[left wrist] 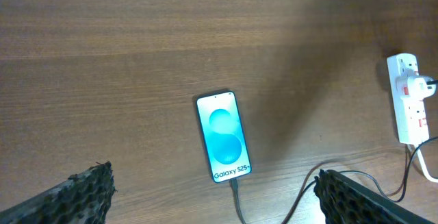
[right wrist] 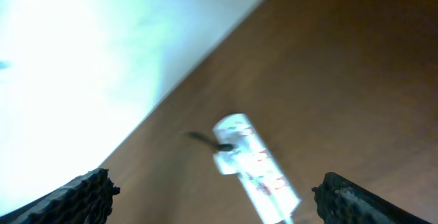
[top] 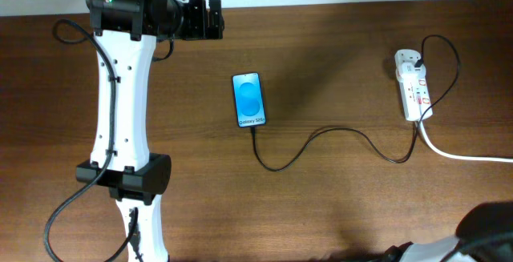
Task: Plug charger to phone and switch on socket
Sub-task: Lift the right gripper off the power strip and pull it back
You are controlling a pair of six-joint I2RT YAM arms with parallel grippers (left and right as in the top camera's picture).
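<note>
The phone (top: 249, 99) lies flat mid-table with its blue "Galaxy S25+" screen lit; it also shows in the left wrist view (left wrist: 224, 136). The thin black charger cable (top: 321, 138) runs from the phone's near end, where its tip sits at the port (left wrist: 234, 181), across to the white socket strip (top: 414, 84). The strip has a white adapter plugged at its far end (left wrist: 415, 85) and shows blurred in the right wrist view (right wrist: 255, 167). My left gripper (left wrist: 215, 196) is open and empty, high over the table's far side. My right gripper (right wrist: 215, 193) is open and empty, away from the strip.
The thick white mains cord (top: 465, 155) runs from the strip off the right edge. The left arm (top: 120, 94) stretches along the table's left side. The right arm (top: 473, 238) sits at the bottom right corner. A pale wall borders the table's far edge.
</note>
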